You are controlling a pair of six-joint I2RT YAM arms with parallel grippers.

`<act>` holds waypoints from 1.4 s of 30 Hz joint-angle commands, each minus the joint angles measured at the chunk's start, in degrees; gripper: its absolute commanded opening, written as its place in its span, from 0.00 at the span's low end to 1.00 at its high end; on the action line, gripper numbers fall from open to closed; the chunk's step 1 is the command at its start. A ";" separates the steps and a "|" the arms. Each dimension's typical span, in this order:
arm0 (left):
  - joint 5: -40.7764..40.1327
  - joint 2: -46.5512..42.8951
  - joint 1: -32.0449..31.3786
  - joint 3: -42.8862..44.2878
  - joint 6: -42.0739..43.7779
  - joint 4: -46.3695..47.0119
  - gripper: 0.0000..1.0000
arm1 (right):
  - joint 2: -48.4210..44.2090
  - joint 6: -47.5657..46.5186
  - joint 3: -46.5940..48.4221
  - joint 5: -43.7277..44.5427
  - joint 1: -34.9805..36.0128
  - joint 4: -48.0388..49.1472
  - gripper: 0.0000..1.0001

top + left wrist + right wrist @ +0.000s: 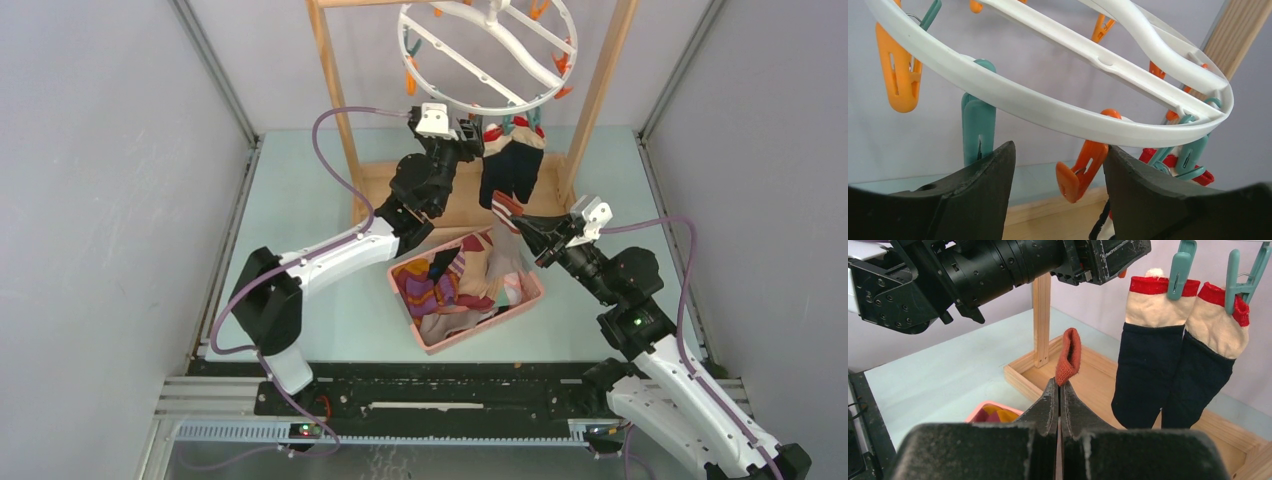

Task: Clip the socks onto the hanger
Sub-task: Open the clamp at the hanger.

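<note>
The rust-red sock (1068,357) stands upright at frame centre, its lower end pinched tight in my right claw (1059,386). Its target, the orange clip (1083,170), hangs from the hanger (1048,107) rim between the wide jaws of my left claw (1058,155). In the top view that is up and left of the sock.

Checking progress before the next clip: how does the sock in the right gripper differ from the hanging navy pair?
The held sock shows a rust-red edge; the navy pair has red-and-cream cuffs. The held sock is pinched in the shut right gripper, unclipped; the navy pair hangs from teal clips.
</note>
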 commanded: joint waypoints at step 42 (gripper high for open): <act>13.58 -10.22 3.77 15.77 -17.49 -27.75 0.25 | 3.71 4.48 4.12 -6.46 -2.36 1.69 0.00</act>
